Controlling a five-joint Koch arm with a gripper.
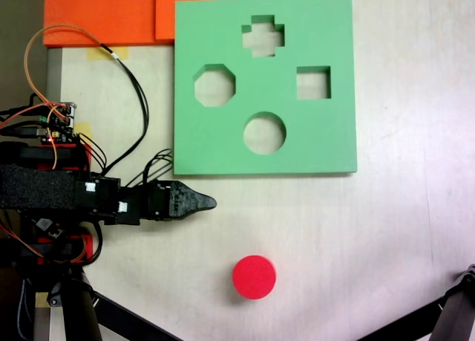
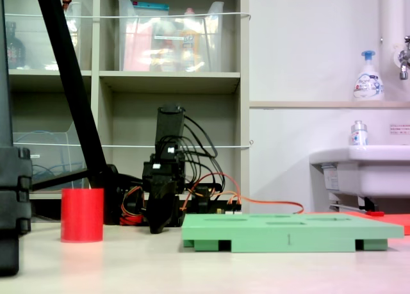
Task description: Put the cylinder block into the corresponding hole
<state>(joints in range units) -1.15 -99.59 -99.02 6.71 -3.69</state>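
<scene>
Four cutouts: my green foam board [image 1: 326,144] carries a cross, an octagon, a square and a round one.
Board place: it lies flat toward the far edge of the surface [image 1: 386,244] as the fixed view from above shows it, its top edge near two orange foam sheets [image 1: 111,14] at the upper left corner.
Corresponding hole: the round cutout [image 1: 264,132] sits nearest the board's lower edge, below the cross, between octagon and square; it is bare.
Cylinder block: the red cylinder block [image 1: 254,276] stands upright on its flat face on the bare surface, well apart from the board and below its lower edge; in the low fixed view it [image 2: 82,214] stands left of the board [image 2: 288,233], touching nothing but the surface.
End effector: my end effector [image 1: 210,203] points right from the left edge of the surface, just below the board's lower left corner and apart from it; it holds nothing. In the view from above the dark tips read as one point, so I cannot tell whether the jaws are spread or pressed together. In the low view it [image 2: 158,227] hangs low near the surface, between block and board.
Wires: black and orange cables [image 1: 130,81] loop from my base near the left edge.
</scene>
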